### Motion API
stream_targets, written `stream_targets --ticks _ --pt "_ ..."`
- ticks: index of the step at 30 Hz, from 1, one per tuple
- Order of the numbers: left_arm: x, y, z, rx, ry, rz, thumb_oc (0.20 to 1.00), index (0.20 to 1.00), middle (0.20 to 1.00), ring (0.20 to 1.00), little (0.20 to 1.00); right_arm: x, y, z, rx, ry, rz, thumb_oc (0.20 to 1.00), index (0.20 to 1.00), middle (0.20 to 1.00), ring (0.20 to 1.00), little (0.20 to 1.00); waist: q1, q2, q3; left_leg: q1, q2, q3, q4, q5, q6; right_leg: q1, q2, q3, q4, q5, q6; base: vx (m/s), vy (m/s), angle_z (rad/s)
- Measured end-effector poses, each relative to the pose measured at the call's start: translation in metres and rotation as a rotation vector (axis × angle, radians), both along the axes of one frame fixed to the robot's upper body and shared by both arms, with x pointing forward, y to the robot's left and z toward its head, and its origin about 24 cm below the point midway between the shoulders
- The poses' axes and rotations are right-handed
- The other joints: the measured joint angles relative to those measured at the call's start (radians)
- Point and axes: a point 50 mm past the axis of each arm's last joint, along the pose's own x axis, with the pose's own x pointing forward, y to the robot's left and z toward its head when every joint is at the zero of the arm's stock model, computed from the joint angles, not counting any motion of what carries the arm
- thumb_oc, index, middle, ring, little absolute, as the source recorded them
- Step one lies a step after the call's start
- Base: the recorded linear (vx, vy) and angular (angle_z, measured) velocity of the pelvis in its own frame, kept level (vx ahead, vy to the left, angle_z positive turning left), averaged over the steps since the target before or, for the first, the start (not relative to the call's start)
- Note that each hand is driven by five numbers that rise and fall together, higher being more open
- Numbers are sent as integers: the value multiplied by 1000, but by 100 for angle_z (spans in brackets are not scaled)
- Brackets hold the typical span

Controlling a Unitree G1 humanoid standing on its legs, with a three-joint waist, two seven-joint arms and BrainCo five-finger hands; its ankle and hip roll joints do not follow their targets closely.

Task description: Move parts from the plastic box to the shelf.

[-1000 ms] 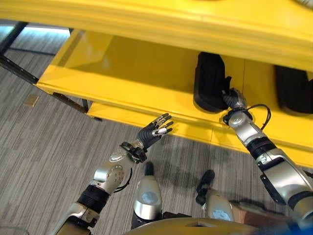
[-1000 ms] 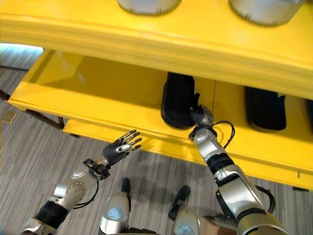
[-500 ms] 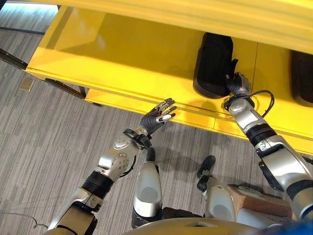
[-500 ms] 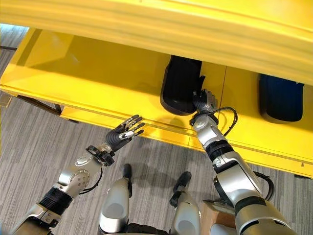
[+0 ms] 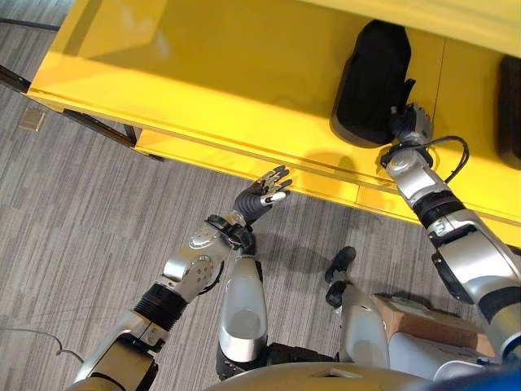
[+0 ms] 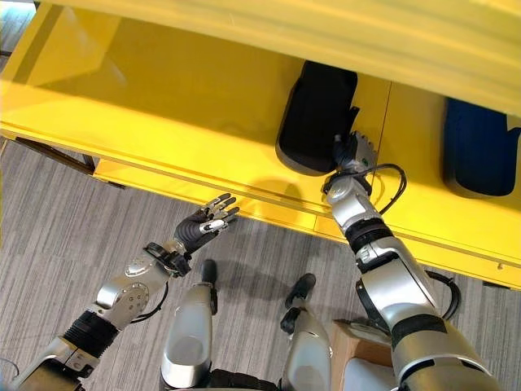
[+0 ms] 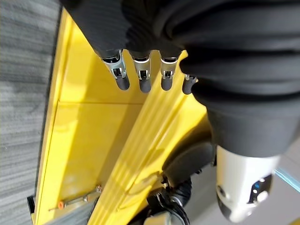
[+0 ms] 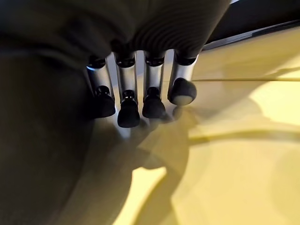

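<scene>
Nearest, the left hand (image 5: 262, 195) hovers just short of the shelf's (image 5: 203, 98) front lip, fingers straight and spread, holding nothing. Farther in, the right hand (image 5: 409, 122) rests against the black part (image 5: 373, 81) lying on the shelf; its fingers are curled closed on the part's edge. That part looks delivered; another dark part (image 6: 480, 151) lies beyond.

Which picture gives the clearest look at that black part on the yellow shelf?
The right eye view: the black part lies whole on the yellow shelf, the right hand against it. The left eye view matches. Both wrist views catch dark slices of it and much yellow shelf.
</scene>
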Motion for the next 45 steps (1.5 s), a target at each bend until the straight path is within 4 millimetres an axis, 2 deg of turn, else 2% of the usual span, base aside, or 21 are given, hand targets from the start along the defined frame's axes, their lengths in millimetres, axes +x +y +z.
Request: stream_targets --ticks 4,7,12,14,23,28,33,45 --pt "0 0 0 2 2 6 1000 1000 1000 1000 1000 1 0 4 -11 -7 -2 200 200 200 200 200 1 1 0 -2 0 1 0 -4 1 -4 -1 0 1 0 0 0 0 0" --pt "1 0 2 0 -2 14 1000 1000 1000 1000 1000 4 -6 21 -77 -26 -17 200 200 200 200 200 3 6 3 -27 -3 2 6 -4 1 -32 -5 0 9 0 0 0 0 0" --pt "2 0 3 -5 -4 13 1000 1000 1000 1000 1000 6 -5 29 -141 -21 -29 200 200 200 200 200 6 13 6 -28 -3 1 15 -5 3 -34 -8 -1 18 -2 -3 0 0 0" --pt "2 -1 5 -12 -6 8 1000 1000 1000 1000 1000 5 -11 33 -172 -27 -44 200 200 200 200 200 11 21 10 -29 -4 2 17 -6 4 -34 -10 -3 20 -2 -3 0 0 0" --pt "1 -3 4 -23 -2 4 1000 1000 1000 1000 1000 5 -15 39 -292 -21 -63 200 200 200 200 200 12 21 10 -40 -3 1 17 -5 3 -47 -9 -3 22 -3 -4 0 0 0" --pt "0 -2 3 -20 0 6 1000 1000 1000 1000 1000 3 -28 45 -310 -24 -101 200 200 200 200 200 17 21 10 -40 -4 0 16 -5 3 -47 -9 -3 23 -3 -4 0 0 0" --pt "-1 2 1 4 5 2 1000 1000 1000 1000 1000 2 -35 42 -311 1 -134 200 200 200 200 200 14 21 10 -40 -4 -1 18 -5 3 -47 -9 -3 27 -3 -4 0 0 0" --pt "-4 1 1 1 4 -5 1000 1000 1000 1000 1000 2 -36 42 -311 1 -137 200 200 200 200 200 11 24 9 -40 -4 -1 19 -5 3 -48 -10 -3 28 -3 -4 0 0 0"
